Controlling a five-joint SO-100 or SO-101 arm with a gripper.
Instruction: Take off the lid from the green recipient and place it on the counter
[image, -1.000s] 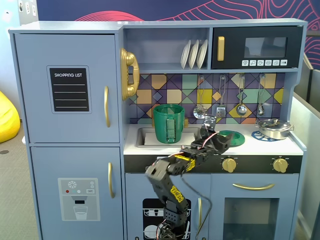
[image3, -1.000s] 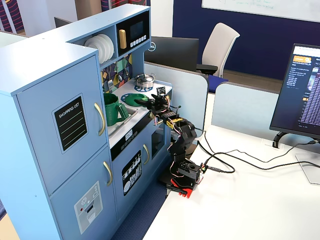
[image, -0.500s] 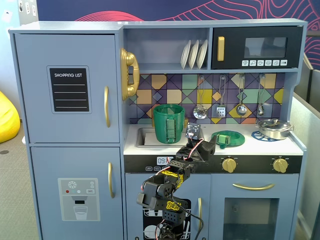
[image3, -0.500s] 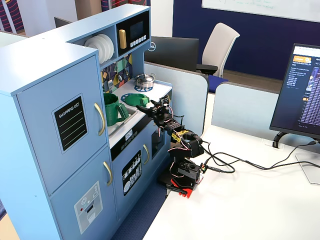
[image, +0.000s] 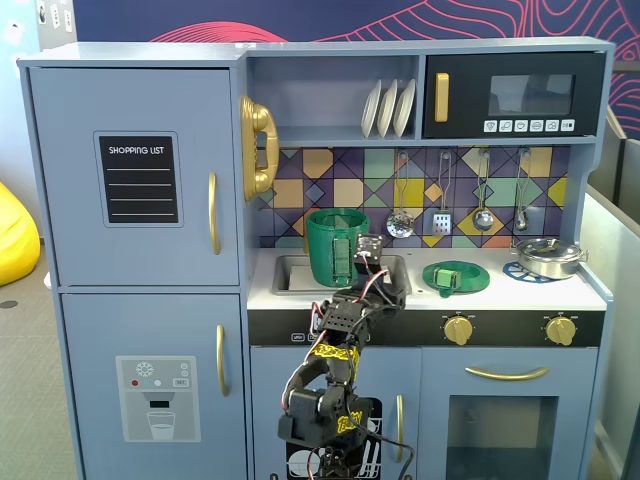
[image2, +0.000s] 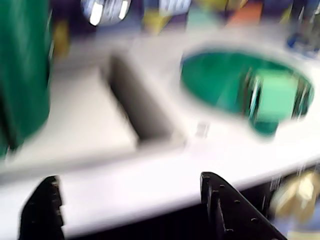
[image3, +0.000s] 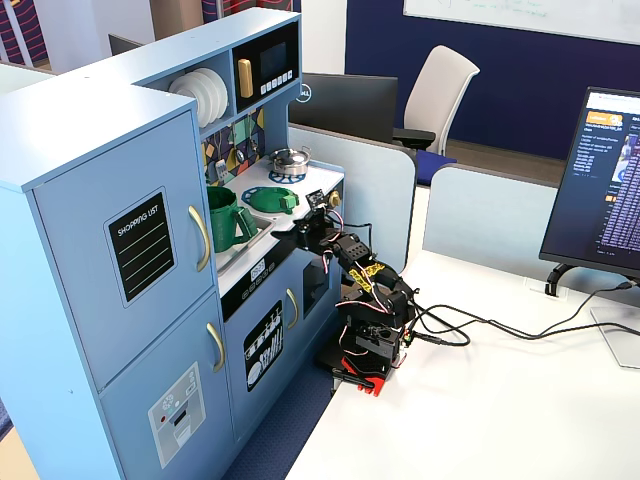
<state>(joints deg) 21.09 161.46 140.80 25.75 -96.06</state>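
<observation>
Since a second ago the arm has folded back and swung left in a fixed view, away from the lid (image: 456, 277), and now reaches over the counter's (image: 500, 292) front edge by the sink (image: 292, 276). Its gripper (image2: 132, 200) is empty, the two fingers spread wide apart in the wrist view. That lid lies flat on the counter right of the sink, handle up, well clear of the fingers. In the sink stands the pot (image: 337, 247), upright and uncovered; what it holds cannot be seen. A silver pan (image: 547, 257) sits near the counter's right end.
</observation>
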